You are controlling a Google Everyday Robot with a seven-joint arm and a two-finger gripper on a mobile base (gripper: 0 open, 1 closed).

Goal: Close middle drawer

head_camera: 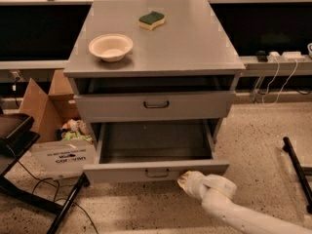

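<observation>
Your arm (246, 219): one, off-white, smooth rounded shell, thick tubular forearm, no markings you can read. Wrist (218, 191): bulbous joint housing, same off-white. Your hand (186, 180): blunt, cream-tinted tip, low in view, just before the right part of the middle drawer (122, 172) front panel.

The middle drawer (122, 172) stands pulled far out of the grey cabinet (190, 43). The gripper (186, 181) is low at its front panel, right of the handle (157, 172).
</observation>
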